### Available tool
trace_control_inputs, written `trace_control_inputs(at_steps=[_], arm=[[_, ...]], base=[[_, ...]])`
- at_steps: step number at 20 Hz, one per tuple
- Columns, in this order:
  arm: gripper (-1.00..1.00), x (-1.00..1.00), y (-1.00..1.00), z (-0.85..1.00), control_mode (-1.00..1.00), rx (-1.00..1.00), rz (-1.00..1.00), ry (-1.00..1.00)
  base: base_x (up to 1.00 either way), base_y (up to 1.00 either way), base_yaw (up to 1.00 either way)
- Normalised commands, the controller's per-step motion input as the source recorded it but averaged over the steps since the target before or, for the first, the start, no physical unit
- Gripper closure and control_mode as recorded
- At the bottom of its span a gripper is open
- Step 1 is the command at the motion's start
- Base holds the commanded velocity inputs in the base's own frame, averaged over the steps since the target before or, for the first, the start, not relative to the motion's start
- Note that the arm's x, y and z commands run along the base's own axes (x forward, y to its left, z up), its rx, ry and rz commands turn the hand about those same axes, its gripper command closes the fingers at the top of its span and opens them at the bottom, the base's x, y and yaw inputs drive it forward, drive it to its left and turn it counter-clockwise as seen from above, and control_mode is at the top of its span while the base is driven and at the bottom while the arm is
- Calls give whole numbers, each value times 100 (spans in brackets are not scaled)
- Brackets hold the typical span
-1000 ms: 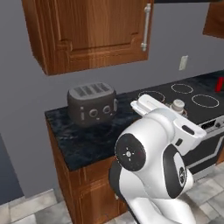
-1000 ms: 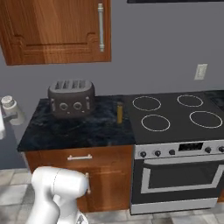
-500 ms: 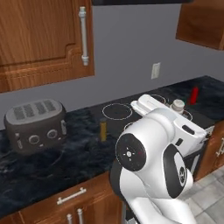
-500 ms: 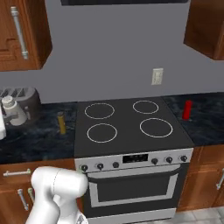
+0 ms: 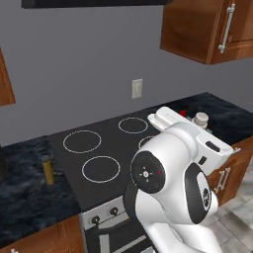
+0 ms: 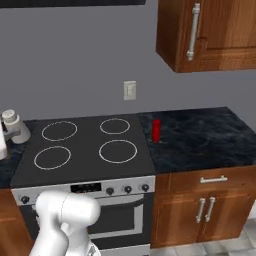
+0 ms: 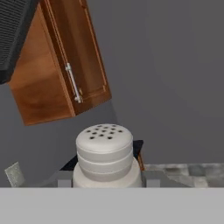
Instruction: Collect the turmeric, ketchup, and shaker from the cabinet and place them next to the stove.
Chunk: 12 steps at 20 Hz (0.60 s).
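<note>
**Shaker in the gripper, counter beside the stove ahead**

You are carrying the shaker (image 7: pixel 104 157), a whitish tapered container with a perforated cap. In the hand view it sits between the fingertips, and the gripper (image 5: pixel 201 129) is closed on its body. In the left base view the shaker shows just past the hand, in front of the dark counter right of the stove (image 5: pixel 106 153); in the right base view it hangs at the far left, beside the cooktop's left burners.

The ketchup (image 6: pixel 156 130) already stands on the counter (image 6: pixel 200 137) just right of the stove, and a yellowish bottle (image 5: pixel 47 169), probably the turmeric though it is small in the picture, stands on the counter to the stove's left.

To do this step well, bring the shaker over bare counter near the ketchup, well apart from the burner rings, and lower it until its base rests flat before you let the jaws part. Leave a gap to the red bottle so the fingers do not knock it over.

The shaker's long axis runs upright, cap holes facing up; keep it so through the descent.
</note>
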Motion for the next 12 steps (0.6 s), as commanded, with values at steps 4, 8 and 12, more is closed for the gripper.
trace_control_inputs(at_steps=[4,8,12], arm=[[100,0,0,0,100,0,0,0],[100,0,0,0,100,0,0,0],[100,0,0,0,100,0,0,0]], base=[[31,-79,1],[46,-75,6],[42,-81,7]])
